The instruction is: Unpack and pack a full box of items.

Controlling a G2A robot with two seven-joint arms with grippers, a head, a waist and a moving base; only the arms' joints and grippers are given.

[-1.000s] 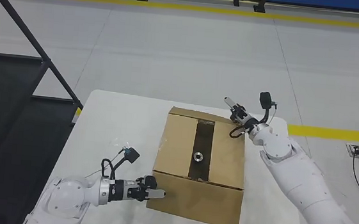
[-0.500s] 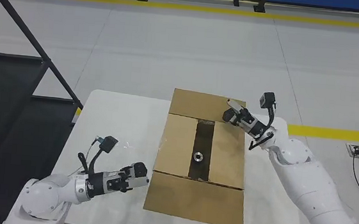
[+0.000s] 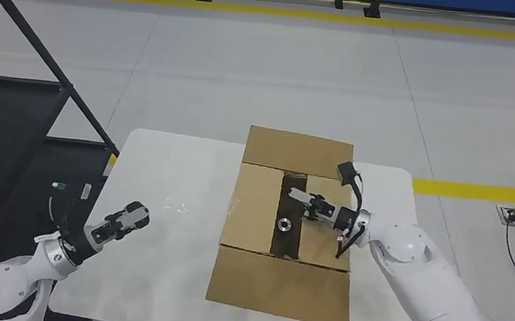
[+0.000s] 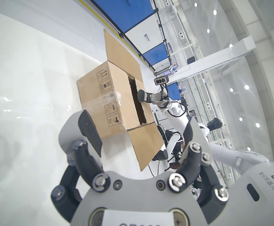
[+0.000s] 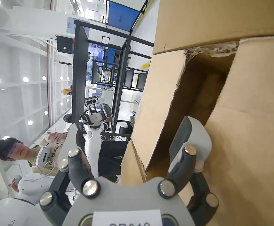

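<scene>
The cardboard box (image 3: pixel 253 215) stands on the white table (image 3: pixel 165 166). Its far flap (image 3: pixel 300 150) and near flap (image 3: pixel 278 291) lie folded outward. Both side flaps are nearly flat, with a dark slot (image 3: pixel 290 209) left between them. A round metal item (image 3: pixel 283 224) shows inside the slot. My right gripper (image 3: pixel 300 197) is open at the slot's right edge; in its wrist view one fingertip (image 5: pixel 184 137) hangs over the gap beside the flap (image 5: pixel 156 102). Well left of the box (image 4: pixel 102 100), my left gripper (image 3: pixel 135 214) (image 4: pixel 139 130) is open over bare table, holding nothing.
Light glare shows on the table left of the box. A black metal rack (image 3: pixel 20 140) stands beyond the table's left edge. Bare table surface lies left of the box and along its right side.
The box's near and far flaps have swung outward. My left gripper drew back from the box's near-left corner to the left. My right gripper moved from the far-right corner to the slot.
</scene>
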